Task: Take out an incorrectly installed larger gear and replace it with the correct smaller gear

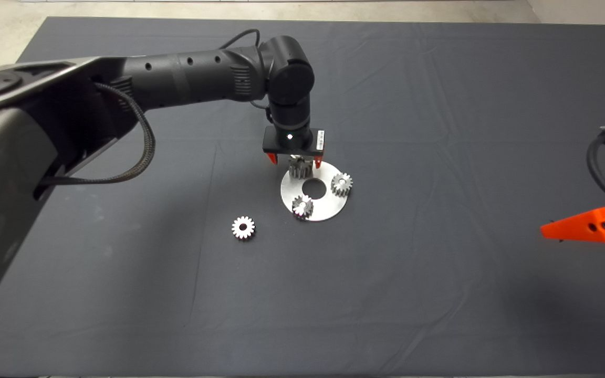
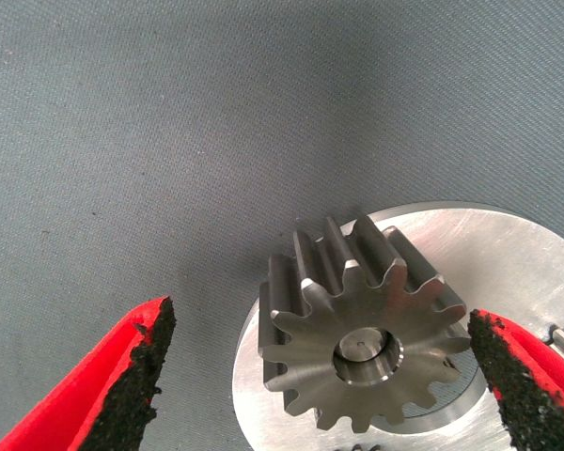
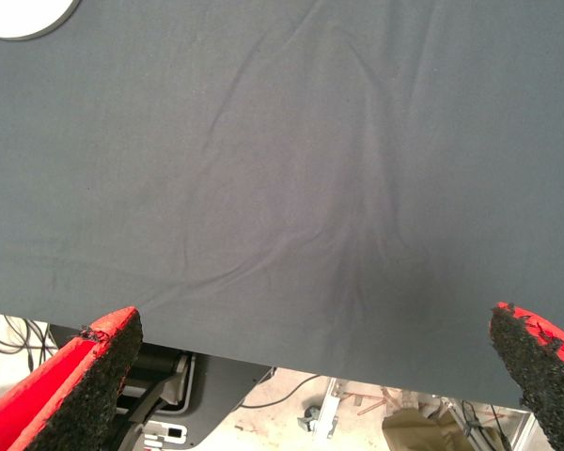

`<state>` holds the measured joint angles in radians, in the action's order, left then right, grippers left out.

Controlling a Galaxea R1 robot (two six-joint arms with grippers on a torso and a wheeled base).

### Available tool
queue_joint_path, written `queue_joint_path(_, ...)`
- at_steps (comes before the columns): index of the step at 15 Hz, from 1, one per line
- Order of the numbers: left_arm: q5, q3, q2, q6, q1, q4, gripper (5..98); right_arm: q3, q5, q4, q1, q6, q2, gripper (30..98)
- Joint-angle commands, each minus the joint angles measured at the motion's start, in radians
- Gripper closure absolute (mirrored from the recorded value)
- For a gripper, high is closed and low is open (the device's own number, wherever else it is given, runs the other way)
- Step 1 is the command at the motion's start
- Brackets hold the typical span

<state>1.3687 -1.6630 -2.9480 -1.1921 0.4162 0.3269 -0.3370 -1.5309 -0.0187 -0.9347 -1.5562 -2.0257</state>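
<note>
Directly over the far edge of the round metal disc [image 1: 329, 207], the left gripper [image 1: 294, 163] hangs with its jaws spread wide around the larger gear [image 2: 357, 343], both pads clear of its teeth. That gear stands upright on the disc. Two small gears [image 1: 341, 184] [image 1: 302, 206] also sit on the disc, while the smaller gear [image 1: 243, 227] lies on the dark mat [image 1: 439, 289] just beside the disc. Well apart from the disc, the right gripper [image 3: 310, 376] waits with its jaws wide, holding nothing.
</note>
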Motion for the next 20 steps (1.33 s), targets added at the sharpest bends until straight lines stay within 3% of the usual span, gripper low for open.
queue_joint_path(1, 0.004, -0.001, -0.004, -0.004, 0.021, 0.011, 21.5, -0.002, -0.102, -0.037, -0.023, 0.001, -0.004, 30.8)
queue_joint_path(9, 0.003, -0.005, -0.004, 0.001, 0.018, 0.017, 14.5, -0.002, -0.101, -0.038, -0.023, 0.001, -0.005, 30.8)
queue_joint_path(20, 0.006, 0.005, -0.004, 0.002, 0.015, 0.031, 32.5, -0.002, -0.101, -0.036, -0.024, 0.001, -0.005, 30.8)
